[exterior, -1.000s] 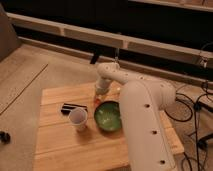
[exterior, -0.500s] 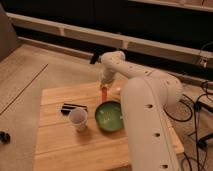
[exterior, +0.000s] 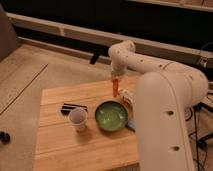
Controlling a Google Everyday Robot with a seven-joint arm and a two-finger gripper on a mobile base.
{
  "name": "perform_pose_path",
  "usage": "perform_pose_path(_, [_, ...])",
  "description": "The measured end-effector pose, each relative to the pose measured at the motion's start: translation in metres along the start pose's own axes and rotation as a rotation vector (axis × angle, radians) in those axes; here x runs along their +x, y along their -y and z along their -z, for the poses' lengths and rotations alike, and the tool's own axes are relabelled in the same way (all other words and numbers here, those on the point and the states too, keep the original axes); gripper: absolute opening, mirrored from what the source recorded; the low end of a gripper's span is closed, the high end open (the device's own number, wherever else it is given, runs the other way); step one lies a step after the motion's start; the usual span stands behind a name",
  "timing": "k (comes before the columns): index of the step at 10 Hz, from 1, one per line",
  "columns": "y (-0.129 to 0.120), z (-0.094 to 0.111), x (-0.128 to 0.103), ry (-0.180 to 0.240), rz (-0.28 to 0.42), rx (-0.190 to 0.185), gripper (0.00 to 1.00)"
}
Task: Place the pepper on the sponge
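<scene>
Gripper: one, at the end of the white arm, above the far part of the table, pointing down.
Jaws: pressed together on the top end of the pepper.
Pepper: one, orange-red, hanging upright below the gripper, over the far side of the table, beyond the bowl and just beside the packet. Whether its tip touches the wood, cannot tell.
Sponge: one, a light-blue sliver at the bowl's rim, on the side towards the arm and mostly hidden behind it. Well apart from the pepper, with the bowl between them.
Bowl: one, green, mid-table.
Cup: one, white, upright, just beside the bowl.
Black object: one, flat, just behind the cup.
Packet: one, white, between pepper and arm.
Table: one, wooden slats.
</scene>
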Motion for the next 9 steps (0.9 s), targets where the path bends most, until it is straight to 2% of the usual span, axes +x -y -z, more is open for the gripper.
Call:
perform_pose_path(2, [0.031,0.032,0.051,-0.017,-0.093,0.068,0.0])
perform_pose_path(3, [0.041,0.044,0.075,-0.027,-0.136,0.09,0.0])
perform_pose_path(4, [0.058,0.059,0.118,-0.053,-0.221,0.124,0.0])
perform_pose_path(6, [0.081,0.073,0.165,-0.086,-0.319,0.174,0.0])
perform_pose_path(7, [0.086,0.077,0.181,-0.095,-0.349,0.188,0.0])
perform_pose_path(9, [0.086,0.079,0.187,-0.099,-0.36,0.193,0.0])
